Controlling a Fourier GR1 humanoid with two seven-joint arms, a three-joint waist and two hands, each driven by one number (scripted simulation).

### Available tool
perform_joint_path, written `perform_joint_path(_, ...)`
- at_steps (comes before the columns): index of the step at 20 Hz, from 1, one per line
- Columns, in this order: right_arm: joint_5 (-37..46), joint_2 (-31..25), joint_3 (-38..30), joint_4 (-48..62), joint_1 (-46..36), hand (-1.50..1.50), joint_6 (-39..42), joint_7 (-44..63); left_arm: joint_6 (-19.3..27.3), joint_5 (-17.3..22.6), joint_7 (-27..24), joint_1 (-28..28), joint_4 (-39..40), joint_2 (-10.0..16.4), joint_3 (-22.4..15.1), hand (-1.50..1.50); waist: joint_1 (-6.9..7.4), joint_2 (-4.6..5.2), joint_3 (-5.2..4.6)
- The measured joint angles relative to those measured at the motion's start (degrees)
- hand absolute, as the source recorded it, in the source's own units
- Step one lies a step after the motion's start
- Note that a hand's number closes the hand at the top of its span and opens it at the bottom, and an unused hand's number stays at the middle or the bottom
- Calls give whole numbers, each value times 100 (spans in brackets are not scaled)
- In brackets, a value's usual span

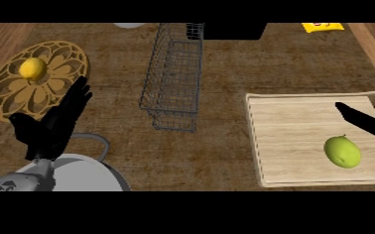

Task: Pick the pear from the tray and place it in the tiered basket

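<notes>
One pear (342,151) lies on the tray (293,129) at the right, not picked up yet. The right robot hand (356,117) is near it; I cannot tell if it is open. The left robot hand (55,121) rests open and empty, left of the tiered basket (173,79).

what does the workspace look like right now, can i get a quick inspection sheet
surface: wooden counter
job's things: green pear lying on the wooden tray; wire tiered basket left of the tray, nothing seen in it
clutter: lemon on a gold openwork trivet; yellow packet and a black object at the far edge
hands: left hand open, resting at lower left; right hand above the tray, fingers straight, apart from the pear
cables: nothing seen
surroundings: nothing seen
</notes>
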Motion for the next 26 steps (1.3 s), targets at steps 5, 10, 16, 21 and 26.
perform_joint_path(5, 609, -1152, 583, -96, -109, -150, 1121, 1501, -39, 65, 121, 28, -51, 11, 20, 0, 67, -23, -13)
perform_joint_path(10, 1, -1739, 1071, -356, -428, -150, 2902, 2579, -27, 58, 207, -14, -97, -38, -29, 0, 146, -25, -3)
perform_joint_path(16, -1108, -1948, 1350, -549, -1141, -150, 4084, 3385, -17, 55, 326, -72, -151, -72, -34, 0, 173, -19, 18)
perform_joint_path(21, -1271, -1888, 1689, -306, -1684, -150, 4235, 3692, -119, 118, 332, -205, 32, -61, 108, 0, 137, -6, 27)
perform_joint_path(26, -1159, -1701, 2015, -51, -1682, -150, 4190, 3781, -103, 53, 306, -142, 10, -121, 109, 0, 83, -16, 34)
